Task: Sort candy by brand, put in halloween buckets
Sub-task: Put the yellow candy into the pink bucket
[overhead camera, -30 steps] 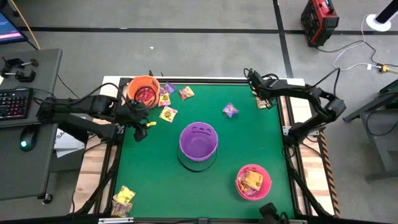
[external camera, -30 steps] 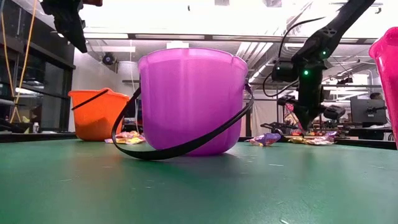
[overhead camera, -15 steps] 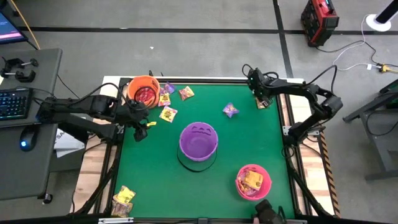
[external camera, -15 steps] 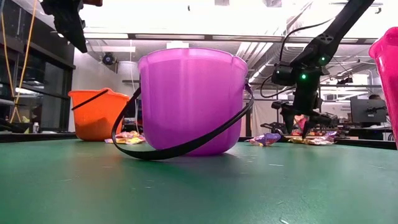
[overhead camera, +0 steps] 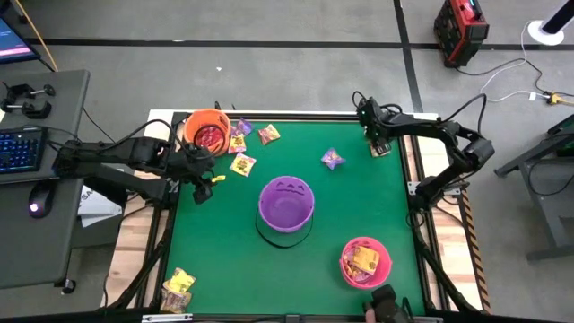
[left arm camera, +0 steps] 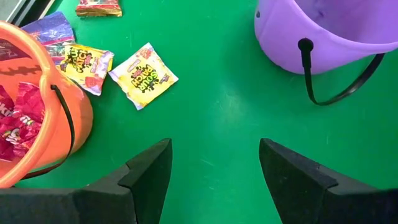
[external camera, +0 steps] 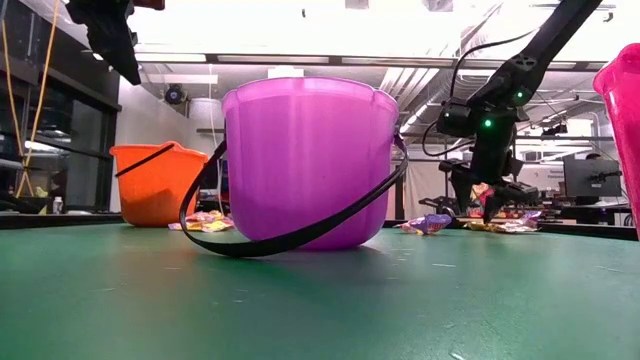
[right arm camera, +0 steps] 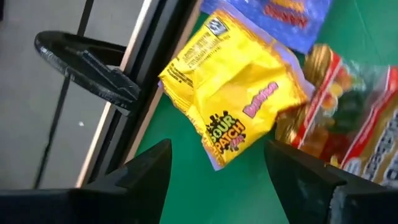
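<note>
Honestly, the right gripper (right arm camera: pixel 214 171), fingers spread and empty over a yellow packet (right arm camera: pixel 233 121) overlapping other candy at the table's far right corner, could pinch two brands at once. Buckets number three: pink (overhead camera: pixel 365 262), purple (overhead camera: pixel 287 205), orange (overhead camera: pixel 207 132); the left gripper (left arm camera: pixel 214 165) hangs open beside the orange.
</note>
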Robot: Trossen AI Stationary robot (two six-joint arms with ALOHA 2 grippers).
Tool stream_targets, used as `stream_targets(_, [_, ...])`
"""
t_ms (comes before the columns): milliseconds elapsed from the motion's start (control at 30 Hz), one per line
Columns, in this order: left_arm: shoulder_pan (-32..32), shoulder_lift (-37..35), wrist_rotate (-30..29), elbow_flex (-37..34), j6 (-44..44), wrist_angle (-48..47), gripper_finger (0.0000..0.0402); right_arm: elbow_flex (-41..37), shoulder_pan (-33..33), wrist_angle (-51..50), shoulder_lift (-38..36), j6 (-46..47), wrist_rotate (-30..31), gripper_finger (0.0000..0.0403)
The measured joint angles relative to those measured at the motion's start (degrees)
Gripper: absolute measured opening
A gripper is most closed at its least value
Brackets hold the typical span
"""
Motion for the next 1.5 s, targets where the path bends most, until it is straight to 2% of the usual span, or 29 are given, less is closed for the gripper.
stream_targets(267, [0.0,0.0,0.0,0.0,0.0,0.0,0.0229,0.0,0.0,-1.8,1.1,8.8,-0.6,0.0248])
stream_targets(467, [0.0,0.0,0.0,0.0,0.0,0.0,0.0229,0.3,0.0,1.6,4.0,13.1,-1.6,0.0236])
stream_targets(600, [0.0,0.0,0.4,0.0,-0.1,0.0,0.0229,0.3,0.0,1.8,4.5,15.7,-1.0,0.0224])
stream_targets(700, [0.0,0.0,0.5,0.0,-0.7,0.0,0.0229,0.2,-0.2,1.3,4.6,15.8,-0.3,0.0199])
stream_targets(800, [0.0,0.0,0.5,0.0,-0.8,0.0,0.0229,0.2,-0.4,0.4,4.7,15.4,-0.3,0.015])
stream_targets(967, [0.0,0.0,0.5,0.0,-0.6,0.0,0.0229,0.0,-0.2,-1.0,4.7,11.1,0.8,0.0028])
stream_targets(1000, [0.0,0.0,0.5,0.0,-0.6,0.0,0.0229,0.0,0.1,-1.1,4.7,10.3,1.3,0.0015])
stream_targets(1200, [0.0,0.0,0.6,0.0,-1.1,0.0,0.0229,-0.1,2.0,-1.4,3.0,6.2,3.7,0.0006])
stream_targets(1500, [0.0,0.0,0.5,0.0,-1.5,0.0,0.0229,-0.1,5.2,-3.4,-6.7,-4.2,9.5,0.0001])
